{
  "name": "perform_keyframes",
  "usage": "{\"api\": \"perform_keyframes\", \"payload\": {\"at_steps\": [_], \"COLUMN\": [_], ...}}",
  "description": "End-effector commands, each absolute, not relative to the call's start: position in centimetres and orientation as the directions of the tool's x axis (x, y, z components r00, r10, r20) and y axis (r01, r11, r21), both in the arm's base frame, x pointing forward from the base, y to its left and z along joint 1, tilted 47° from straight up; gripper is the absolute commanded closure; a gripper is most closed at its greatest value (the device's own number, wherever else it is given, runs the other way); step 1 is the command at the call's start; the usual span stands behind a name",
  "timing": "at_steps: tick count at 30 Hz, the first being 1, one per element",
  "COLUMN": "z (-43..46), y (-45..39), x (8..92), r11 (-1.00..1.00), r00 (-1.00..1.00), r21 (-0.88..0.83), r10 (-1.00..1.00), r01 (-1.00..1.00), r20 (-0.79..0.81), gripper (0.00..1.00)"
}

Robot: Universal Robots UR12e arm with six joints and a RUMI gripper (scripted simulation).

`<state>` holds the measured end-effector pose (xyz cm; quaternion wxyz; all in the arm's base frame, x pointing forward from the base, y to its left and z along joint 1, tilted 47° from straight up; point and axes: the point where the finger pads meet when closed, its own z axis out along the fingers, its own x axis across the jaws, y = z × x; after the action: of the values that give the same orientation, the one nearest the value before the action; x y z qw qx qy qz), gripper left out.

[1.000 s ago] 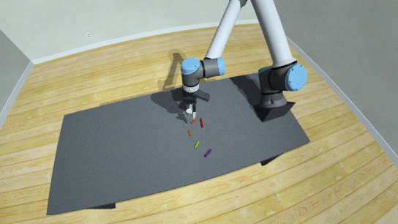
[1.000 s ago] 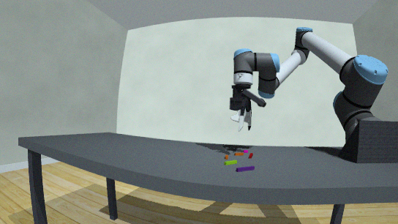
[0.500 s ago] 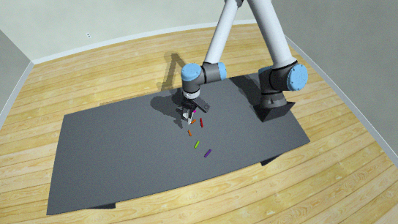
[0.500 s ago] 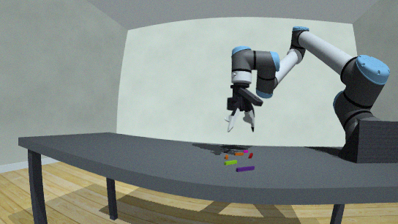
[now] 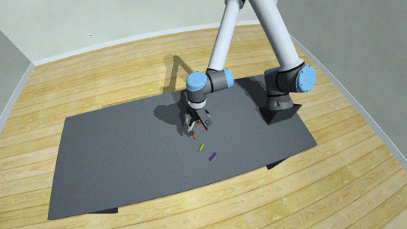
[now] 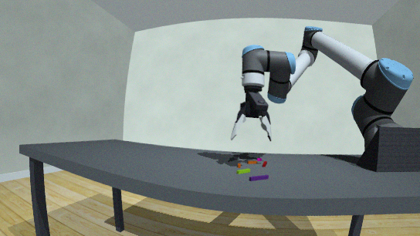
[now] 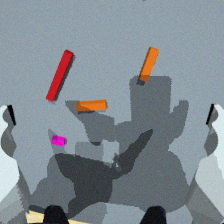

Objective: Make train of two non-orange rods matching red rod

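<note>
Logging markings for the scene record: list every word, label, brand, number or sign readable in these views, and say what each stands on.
No readable text in any view.
The rods, red rod, magenta rod, lime rod and purple rod, are plain coloured, unmarked.
The arm and open gripper show no brand or number.
The small wall plate is too small to read.

A white-and-grey arm bends from its base at the edge of the dark tabletop, its pincer spread open and empty above small rods. Just beyond lie an orange rod, a lime rod and a purple rod, each apart.
</note>
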<state>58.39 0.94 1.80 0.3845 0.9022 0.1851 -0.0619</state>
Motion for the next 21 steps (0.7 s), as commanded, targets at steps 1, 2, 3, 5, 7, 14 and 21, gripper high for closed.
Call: {"api": "perform_keyframes", "payload": {"at_steps": [1, 2, 3, 5, 7, 14, 21], "z": [0.7, 0.4, 0.1, -0.5, -1.0, -2.6, -4.0], "y": [1.9, 2.2, 2.4, 2.8, 3.2, 4.5, 5.5], "x": [58.8, 58.9, 58.9, 59.1, 59.2, 59.5, 59.8], "r11": [-0.668, -0.674, -0.679, -0.686, -0.69, -0.684, -0.653], "r00": [0.97, 0.979, 0.986, 0.994, 0.999, 0.986, 0.94], "r21": [0.704, 0.71, 0.714, 0.72, 0.723, 0.711, 0.676], "r10": [0.181, 0.156, 0.131, 0.086, 0.04, -0.098, -0.221], "r01": [0.242, 0.204, 0.168, 0.104, 0.037, -0.163, -0.34], "r20": [-0.161, -0.134, -0.108, -0.061, -0.012, 0.132, 0.26], "gripper": [0.0, 0.0, 0.0, 0.0, 0.0, 0.0, 0.0]}}
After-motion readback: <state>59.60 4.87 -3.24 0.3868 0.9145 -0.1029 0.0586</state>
